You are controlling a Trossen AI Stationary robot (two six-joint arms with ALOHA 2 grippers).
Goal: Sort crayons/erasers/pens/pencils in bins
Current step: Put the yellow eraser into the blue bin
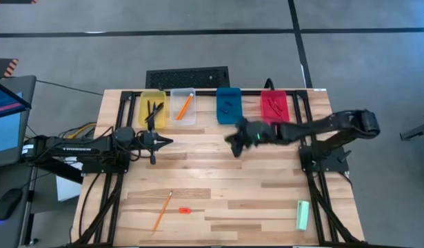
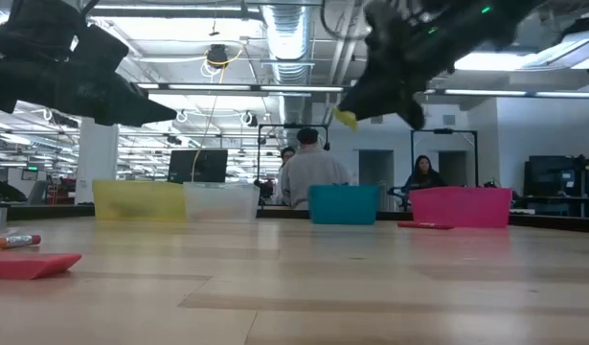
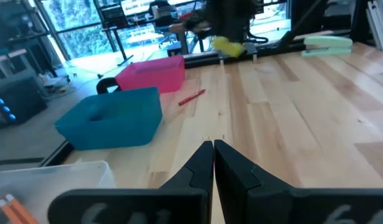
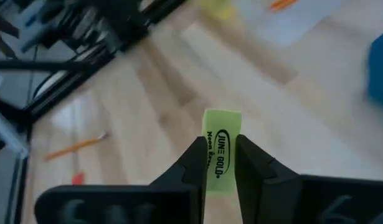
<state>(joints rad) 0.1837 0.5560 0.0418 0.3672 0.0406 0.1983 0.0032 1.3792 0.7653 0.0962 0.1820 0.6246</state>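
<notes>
My right gripper (image 1: 234,143) hangs over the table's middle, in front of the blue bin (image 1: 229,105), shut on a yellow eraser (image 4: 220,149). My left gripper (image 1: 165,141) is shut and idle near the yellow bin (image 1: 153,107), which holds dark pens. Orange pencils lie in the clear bin (image 1: 183,107), and the red bin (image 1: 274,107) holds crayons. A red crayon (image 3: 191,97) lies flat on the table beside the red bin (image 3: 152,73). One orange pencil (image 1: 162,210) and a red-orange eraser (image 1: 184,209) lie flat near the table's near edge. My right gripper pinches the yellow eraser between its two fingers, which sit on its long narrow sides (image 4: 207,155). The printed face shows between them, and the far end (image 4: 222,118) sticks out past the fingertips. The fingers slant down from the table's right. The eraser (image 2: 346,119) is lifted clear.
A pale green bar (image 1: 303,215) lies near the table's near right corner. The four bins stand in a row along the far edge, with a dark computer case behind them. People are in the room beyond the table (image 2: 308,172).
</notes>
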